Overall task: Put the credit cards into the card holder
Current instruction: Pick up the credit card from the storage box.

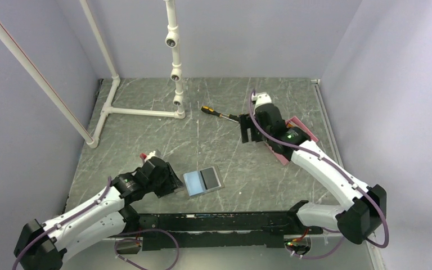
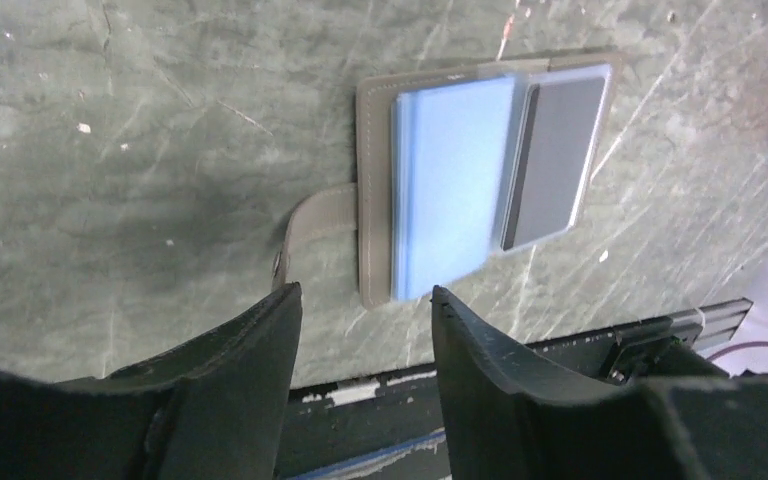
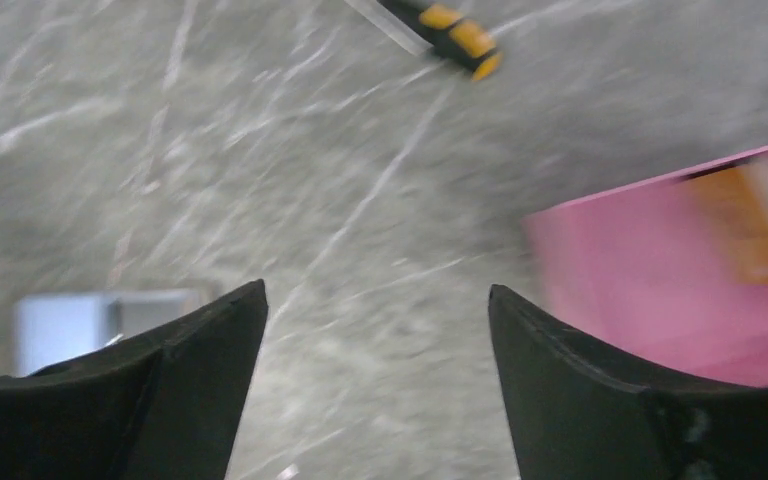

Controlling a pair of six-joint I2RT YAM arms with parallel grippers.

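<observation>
Holder (image 1: 203,181) lies opened flat by the table's (image 1: 146,129) near edge, pocket up, presumably ready for cards. Left gripper (image 2: 366,296) sits just beside its strap (image 2: 315,225), jaws part open, empty. Right gripper (image 3: 378,295), wide apart and empty, hovers beside the tray (image 3: 640,270) toward the right edge, likely to fetch. The left wrist and top views show a dark card (image 2: 552,160) pocketed; only the right wrist view shows an orange card (image 3: 750,225) in the tray.

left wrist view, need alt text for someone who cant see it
The card holder lies open on the marbled grey table, light blue inside facing up, with a dark card in its pocket and its strap sticking out to the left. The left tool shows at the bottom edge, its two black fingers apart and holding nothing.
</observation>
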